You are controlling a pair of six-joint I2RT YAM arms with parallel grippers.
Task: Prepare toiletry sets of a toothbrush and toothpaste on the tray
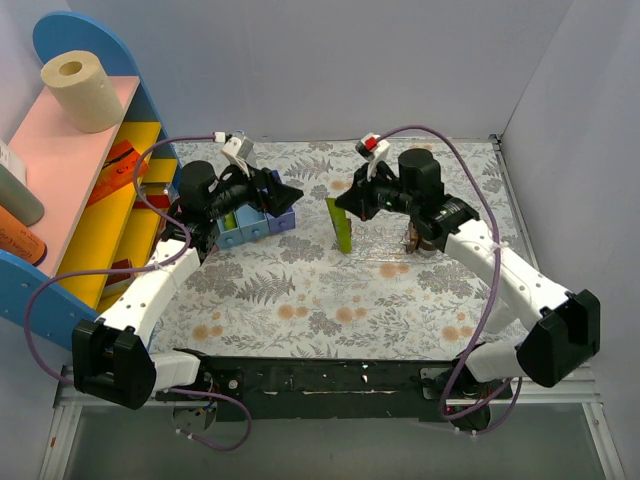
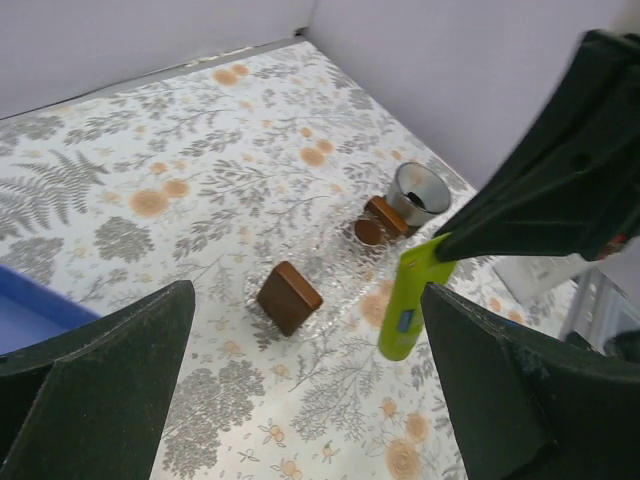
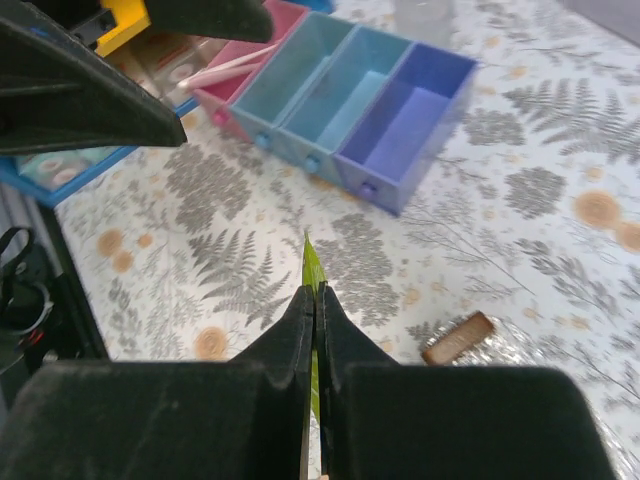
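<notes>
My right gripper (image 1: 346, 205) is shut on a yellow-green toothpaste (image 1: 341, 228) tube, which hangs cap-down above the floral table. From the right wrist, its flat edge (image 3: 311, 262) pokes out past the closed fingertips. My left gripper (image 2: 310, 400) is open with nothing between its fingers and faces that tube (image 2: 408, 305) from the left, beside the compartment box (image 1: 255, 228). The pink toothbrush (image 3: 232, 68) lies in the box's pink compartment. The clear tray (image 2: 340, 262) lies on the table below the tube and carries a brown block (image 2: 288, 297).
A metal cup (image 2: 418, 192) and small brown pieces (image 2: 378, 222) sit beyond the tray, near the right wall. The shelf rack (image 1: 90, 190) with a paper roll (image 1: 82, 92) stands at the far left. The box's teal compartment holds a green item and the blue one holds nothing.
</notes>
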